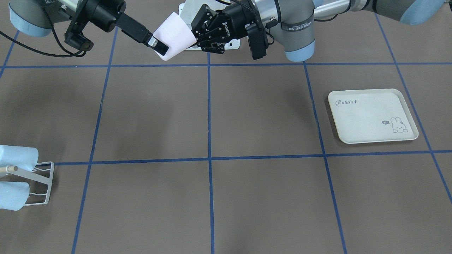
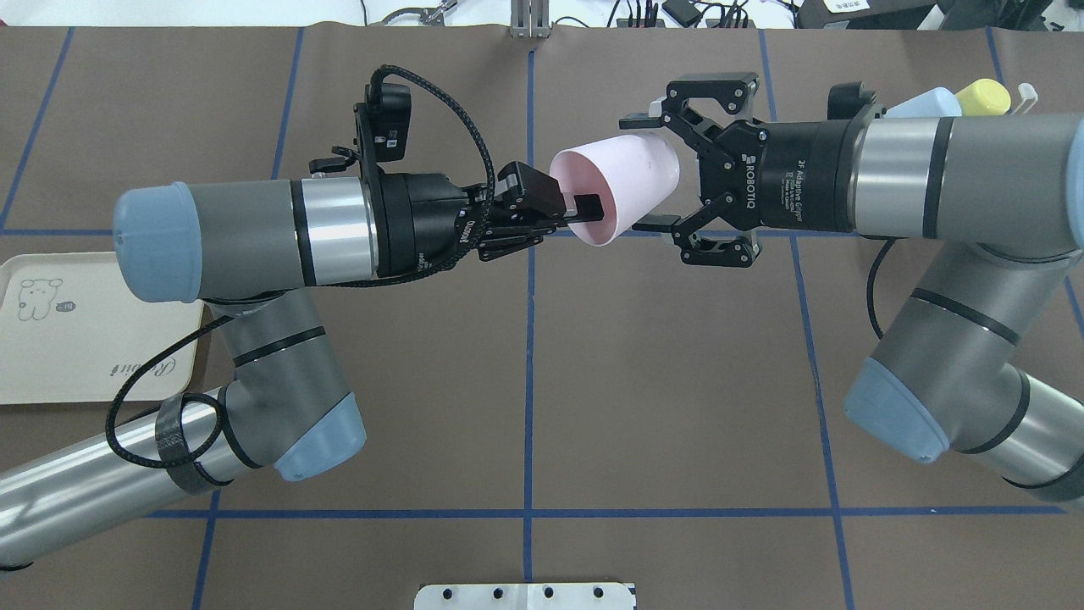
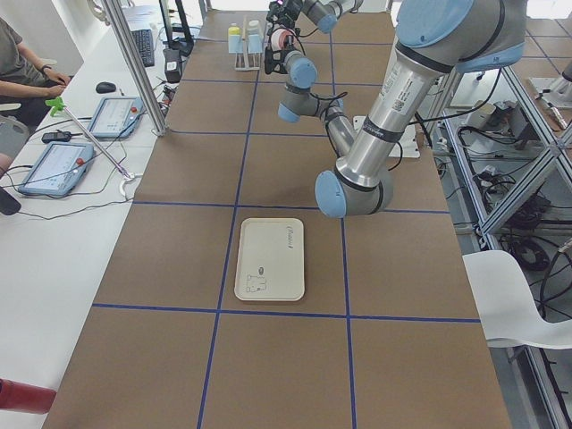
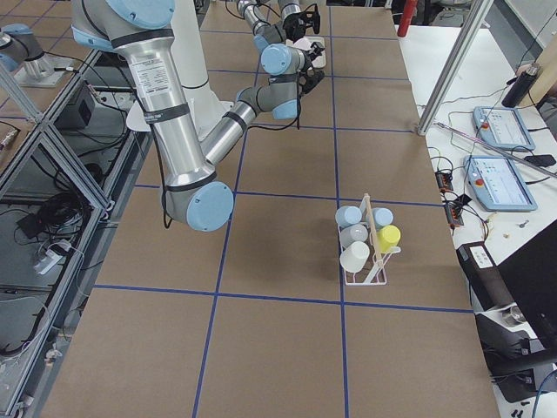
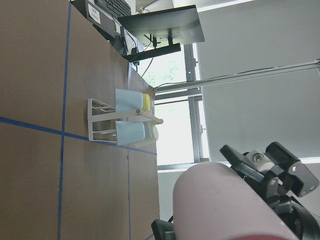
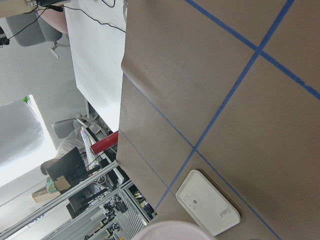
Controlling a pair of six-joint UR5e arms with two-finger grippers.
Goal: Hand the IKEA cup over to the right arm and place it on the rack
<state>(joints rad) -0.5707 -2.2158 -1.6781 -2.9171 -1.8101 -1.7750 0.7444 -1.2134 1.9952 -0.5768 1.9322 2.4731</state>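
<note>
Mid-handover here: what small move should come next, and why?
Probably close the right end effector on the pink cup. Its fingers stand open on either side of the cup's base, apparently not gripping yet, while the left end effector pinches the rim with one finger inside. The left should let go only after that.

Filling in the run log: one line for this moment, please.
phase: handover | left gripper: shut on pink cup rim | right gripper: open around cup base

Bright, even light fr. above, soft shadows on table [image 1: 247, 116], window [image 5: 172, 135] blown out — ext. views sharp.
</note>
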